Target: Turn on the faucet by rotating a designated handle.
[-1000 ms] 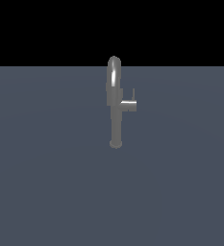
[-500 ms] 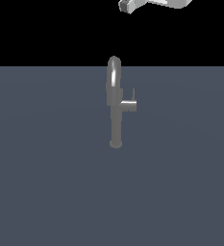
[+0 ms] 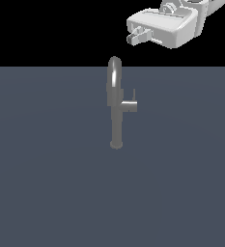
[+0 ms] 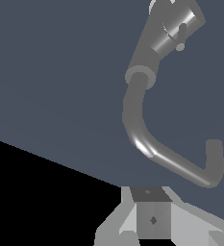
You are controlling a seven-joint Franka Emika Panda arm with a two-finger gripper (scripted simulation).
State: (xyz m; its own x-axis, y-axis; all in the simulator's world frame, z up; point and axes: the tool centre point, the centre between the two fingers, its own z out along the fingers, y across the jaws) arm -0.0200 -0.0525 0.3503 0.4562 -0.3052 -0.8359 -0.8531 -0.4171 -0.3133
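The faucet (image 3: 116,113) is a slim grey column on a small round base with an arched spout (image 3: 114,70) on top. The handle (image 3: 130,106) is a short stub on the column's side toward the exterior view's right, ending in a thin upright lever rod (image 3: 134,94). My gripper (image 3: 137,36) hangs above and to the exterior view's right of the spout, apart from it and holding nothing. In the wrist view the faucet (image 4: 147,139) is seen from above, with the handle (image 4: 180,32) far down the column. The gripper (image 4: 164,238) shows there with its fingers closed together.
The faucet stands on a flat dark grey-blue surface (image 3: 46,183) that fills the lower part of the exterior view. Nothing else stands on it. Black background lies behind.
My gripper has come into the exterior view from the top right and moved down and slightly right, toward the height of the faucet's top. The faucet and its handle have not moved.
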